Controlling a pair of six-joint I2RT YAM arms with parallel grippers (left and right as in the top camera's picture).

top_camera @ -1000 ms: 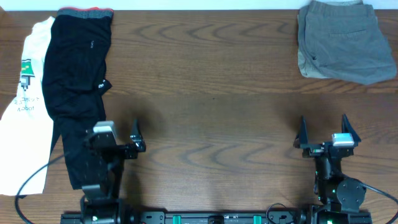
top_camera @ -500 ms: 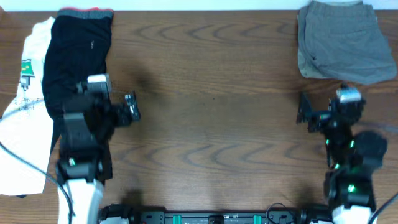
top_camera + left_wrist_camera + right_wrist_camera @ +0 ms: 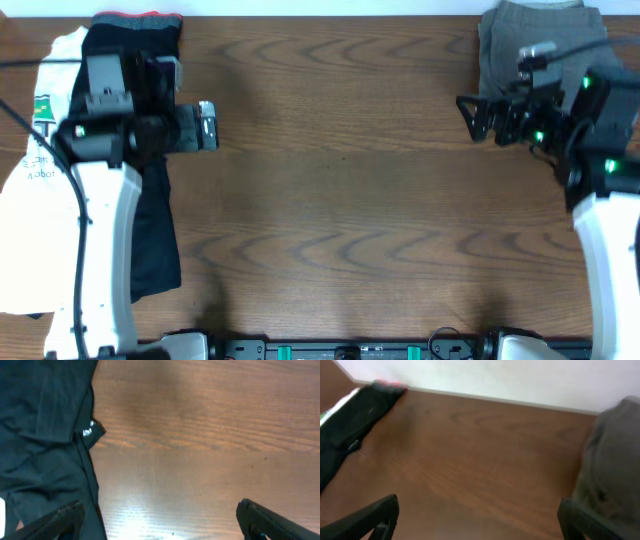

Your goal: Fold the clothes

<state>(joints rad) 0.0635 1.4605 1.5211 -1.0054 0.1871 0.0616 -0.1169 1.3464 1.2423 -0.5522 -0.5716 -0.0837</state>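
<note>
Left tool point(image 3: 203, 126), wide and empty, straddles the right edge of the black trousers point(image 3: 157, 235) lying lengthwise at tabletop point(image 3: 340, 200) left; farther off, the wide, empty right tool point(image 3: 472, 118) hovers beside grey shorts point(image 3: 500, 45), so the risk is grabbing the wrong garment.

We list one counter point(image 3: 340, 200): dark brown wood, broad wavy grain, filling the overhead view. We list one wall point(image 3: 495, 377): plain white, meeting the counter's far edge. Light: we note a soft pale sheen on the wood in the left wrist view.
</note>
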